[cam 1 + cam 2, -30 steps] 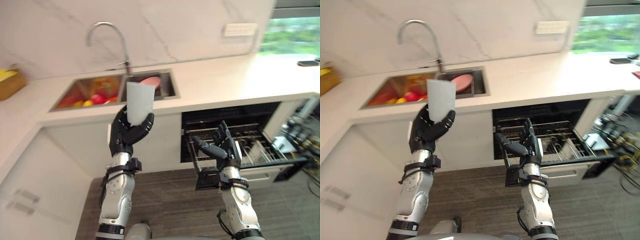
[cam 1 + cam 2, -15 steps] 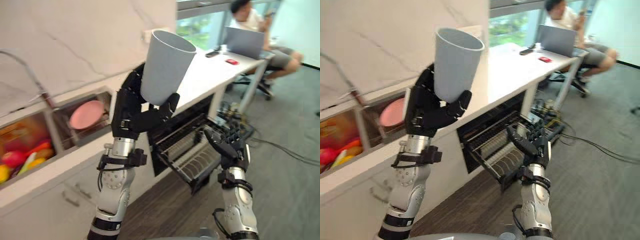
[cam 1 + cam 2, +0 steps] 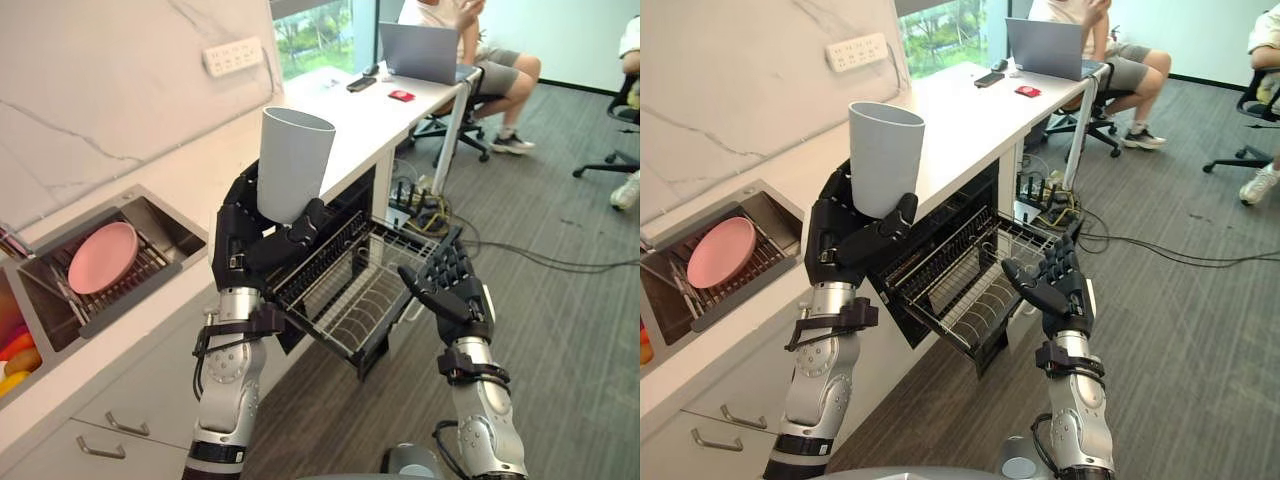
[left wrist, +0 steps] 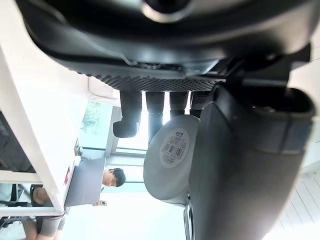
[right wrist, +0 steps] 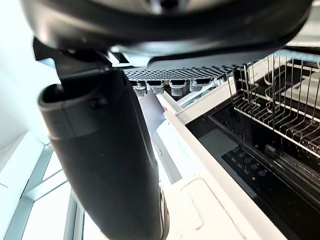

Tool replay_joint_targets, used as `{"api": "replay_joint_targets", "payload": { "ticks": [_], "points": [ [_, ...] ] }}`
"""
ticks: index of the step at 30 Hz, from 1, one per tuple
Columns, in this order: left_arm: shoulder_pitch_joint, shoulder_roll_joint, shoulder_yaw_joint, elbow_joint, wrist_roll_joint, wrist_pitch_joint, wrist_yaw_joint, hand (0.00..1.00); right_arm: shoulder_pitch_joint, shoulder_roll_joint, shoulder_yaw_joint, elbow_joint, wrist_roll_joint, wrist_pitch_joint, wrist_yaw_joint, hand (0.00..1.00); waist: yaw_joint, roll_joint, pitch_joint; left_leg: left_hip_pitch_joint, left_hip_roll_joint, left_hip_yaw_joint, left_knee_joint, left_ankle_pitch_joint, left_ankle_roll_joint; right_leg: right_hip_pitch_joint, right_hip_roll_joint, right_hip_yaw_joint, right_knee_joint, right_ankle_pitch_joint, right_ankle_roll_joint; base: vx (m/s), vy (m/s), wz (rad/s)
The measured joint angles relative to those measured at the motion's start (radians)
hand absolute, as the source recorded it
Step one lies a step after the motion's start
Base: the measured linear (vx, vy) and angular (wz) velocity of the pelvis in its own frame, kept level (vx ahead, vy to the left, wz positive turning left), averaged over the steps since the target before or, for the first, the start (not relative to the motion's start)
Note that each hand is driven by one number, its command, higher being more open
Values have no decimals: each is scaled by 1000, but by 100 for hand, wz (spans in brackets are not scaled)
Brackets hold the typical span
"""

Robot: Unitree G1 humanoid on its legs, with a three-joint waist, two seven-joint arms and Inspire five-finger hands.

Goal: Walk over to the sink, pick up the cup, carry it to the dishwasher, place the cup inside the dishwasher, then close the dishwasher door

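Note:
A tall pale grey cup (image 3: 292,163) stands upright in my left hand (image 3: 248,248), whose fingers and thumb are curled round its lower part; the cup's round base (image 4: 172,150) shows in the left wrist view. It is held above the counter's front edge, just left of the open dishwasher (image 3: 330,232). The dishwasher's wire rack (image 3: 355,290) is pulled out over the floor. My right hand (image 3: 452,290) hangs open beside the rack's right end, holding nothing. The sink (image 3: 110,265) with a pink plate (image 3: 102,256) lies at the left.
The white counter (image 3: 340,120) runs back to a desk with a laptop (image 3: 418,50), a phone and a small red thing. People sit on chairs at the far right. Cables (image 3: 520,255) lie on the grey floor. Cabinet drawers (image 3: 110,425) are at the lower left.
The camera has swung right: the sink has slid to the left edge and the dishwasher rack is now central. My left hand still holds the cup upright, now higher up.

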Motion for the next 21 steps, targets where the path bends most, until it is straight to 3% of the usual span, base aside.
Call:
{"api": "replay_joint_targets", "payload": {
  "ticks": [1,2,3,7,9,10,11,12,15,21],
  "points": [
    [9,1,-3,5,0,1,0,0,0,1,-1,-2,5,6,2,100,4,9,2,-84,62,-20,211,2,-5,34,25,-9,-15,-4,-16,198,-85,-3],
    [41,-3,2,7,-1,5,2,0,3,1,8,-4,6,10,10,100,21,4,5,-144,95,-41,348,15,-27,72,38,4,-40,5,-12,202,-83,-24],
    [56,-3,2,8,-1,6,3,0,3,2,11,-8,6,10,18,100,30,0,7,-148,90,-50,343,13,-31,90,38,17,-51,6,-11,219,-64,-54],
    [115,-4,-6,17,6,7,2,0,-12,-2,7,-19,6,1,37,100,44,-10,6,-170,18,-120,81,31,-12,167,-2,90,-129,22,17,246,84,-55],
    [116,-4,-6,16,10,7,5,0,-26,-21,14,-19,6,1,41,100,47,-1,0,-162,-4,-179,-81,144,-9,164,-18,130,-150,35,44,166,185,-65],
    [117,-10,-8,16,10,8,5,0,-27,-44,19,-19,6,1,44,100,46,18,-13,-149,0,-195,-162,324,-14,163,-17,152,-170,44,72,186,276,-50],
    [116,-17,-9,17,10,8,6,0,-27,-55,19,-16,6,3,45,100,42,29,-27,-122,-7,-190,-204,319,-49,167,-22,166,-188,50,93,177,292,-38],
    [111,-13,-9,17,10,7,9,0,-26,-52,19,-17,8,2,45,100,34,4,-33,-96,-44,-174,-274,334,-35,175,-51,167,-226,70,120,149,288,-15],
    [98,10,-12,18,9,12,27,0,-29,-16,28,-18,26,2,46,100,34,-34,-41,-90,-105,-168,-351,360,-4,200,-96,142,-333,132,158,75,215,10],
    [97,9,3,15,6,42,-15,0,-61,23,68,-18,35,21,51,100,46,-38,-44,-80,-136,-184,-432,398,10,217,-106,82,-392,167,170,28,46,13]
  ]
}}
